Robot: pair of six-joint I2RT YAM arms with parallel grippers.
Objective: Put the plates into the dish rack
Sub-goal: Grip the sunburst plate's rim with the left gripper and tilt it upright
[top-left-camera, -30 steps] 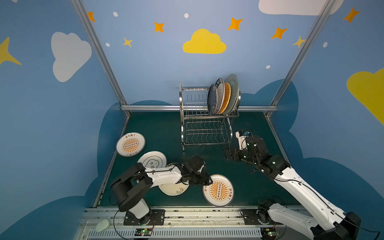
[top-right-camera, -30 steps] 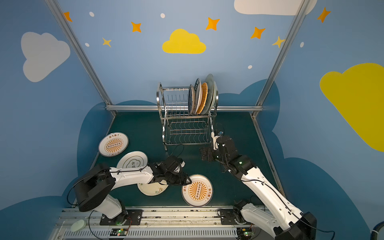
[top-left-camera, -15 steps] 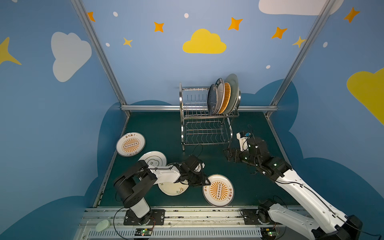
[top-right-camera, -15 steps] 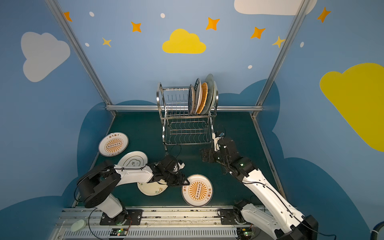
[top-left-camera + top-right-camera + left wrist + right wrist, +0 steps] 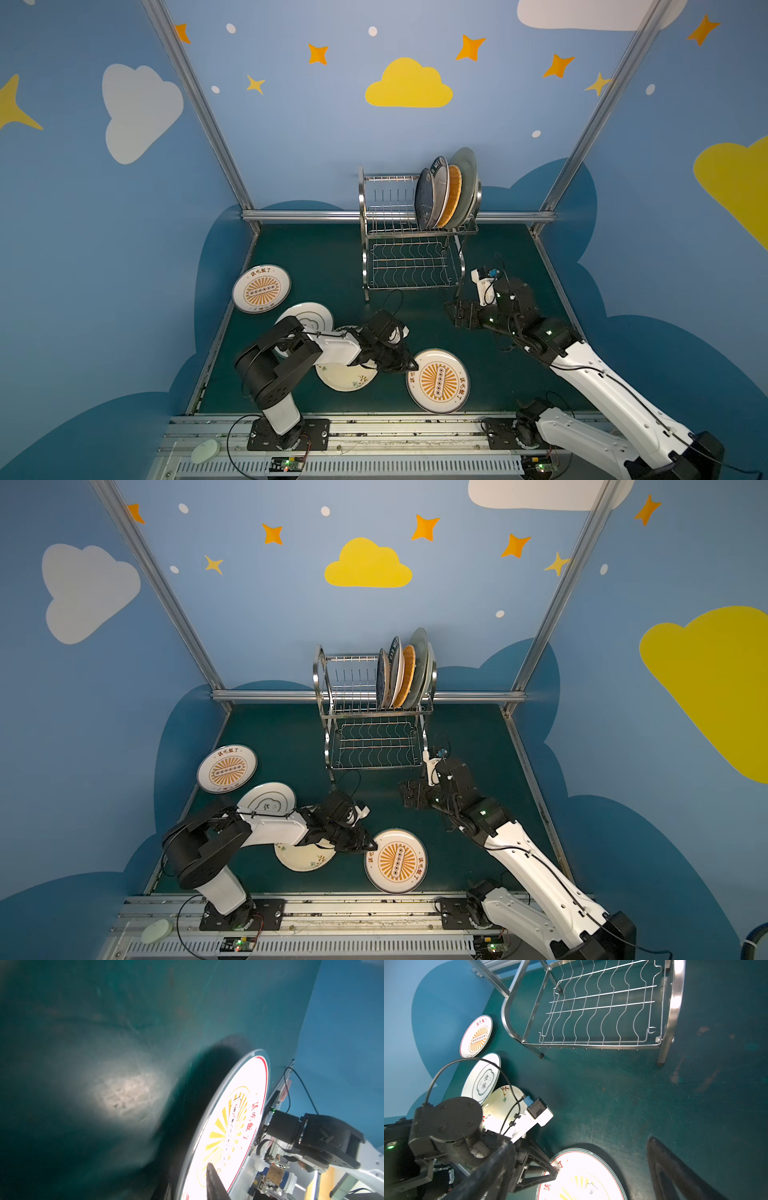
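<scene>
dark green tabletop (image 5: pixel 612 1088) is looking matt, showing scuffs and brownish rubs | two-tier stainless-steel wire dish rack (image 5: pixel 676 1001) is gleaming, polished metal | round white orange-sunburst plate (image 5: pixel 438 380) at the tabletop's front edge is shining glossy, smooth

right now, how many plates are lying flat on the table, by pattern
orange sunburst plates: 2
cloud-emblem plate: 1
cream floral plate: 1
total: 4

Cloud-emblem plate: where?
Cloud-emblem plate lies flat at left in both top views, between a sunburst plate and the floral plate, partly under the left arm.
</scene>
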